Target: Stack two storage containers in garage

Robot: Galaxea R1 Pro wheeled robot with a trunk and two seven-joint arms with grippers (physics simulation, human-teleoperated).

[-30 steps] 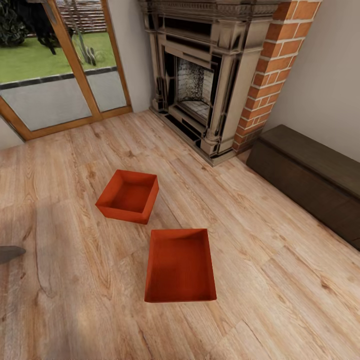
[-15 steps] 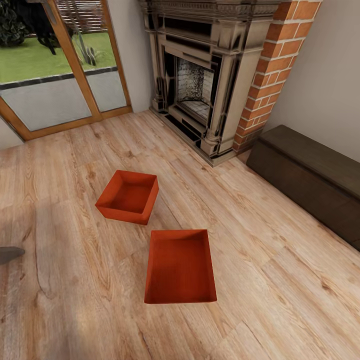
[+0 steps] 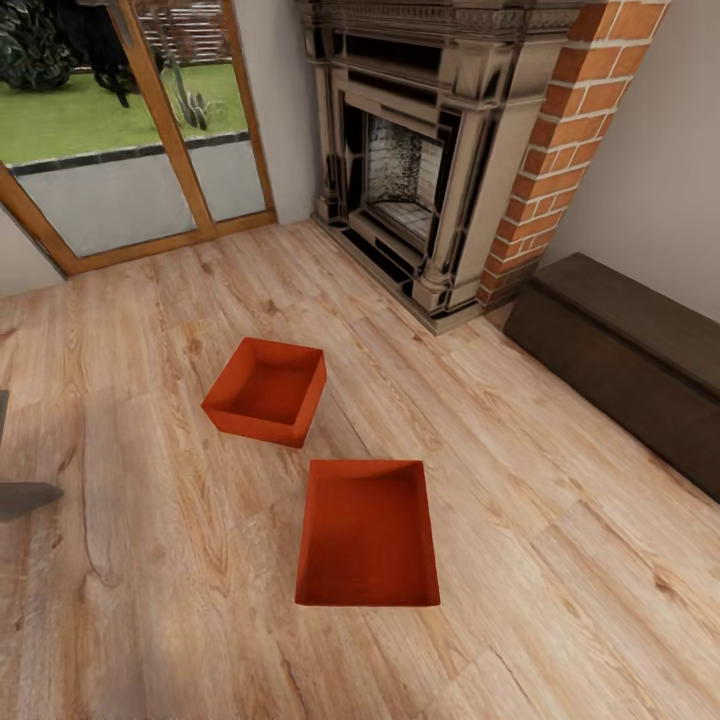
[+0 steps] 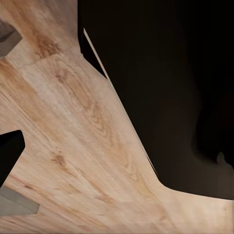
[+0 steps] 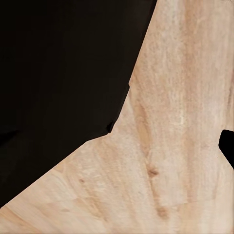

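While the head camera looks down over the living room, the two storage containers sit on the light wood-plank floor [image 3: 560, 560] out in front of the fireplace [image 3: 405, 150], and both are upright with their open tops facing up. Farther container [image 3: 266, 391] first: it lies nearer the fireplace, turned at an angle to the hearth, its red-orange walls low and straight. Nearer container [image 3: 368, 532] next: it sits farther out from the fireplace, just beside its twin but apart from it, with a strip of bare planks between the two. Neither one rests on the other, and nothing touches either of them. Beside the fireplace climbs the red-brick chimney [image 3: 560, 150], and past that brickwork a dark brown low bench [image 3: 625, 365] runs along the wall. On the fireplace's other side stand the wood-framed glass doors [image 3: 130, 140], with green lawn showing through the panes. A grey shape [image 3: 25, 497] pokes in at the edge of the head view, on the door side of the fireplace; what it is I cannot tell. Over to the wrist cameras: the left wrist view shows wood planks [image 4: 73, 136] beside a large dark mass [image 4: 165, 87], and the right wrist view much the same, planks [image 5: 175, 136] against a black bulk [image 5: 63, 73]. As for the left tool and the right tool, I cannot tell from these views whether either is open or closed.
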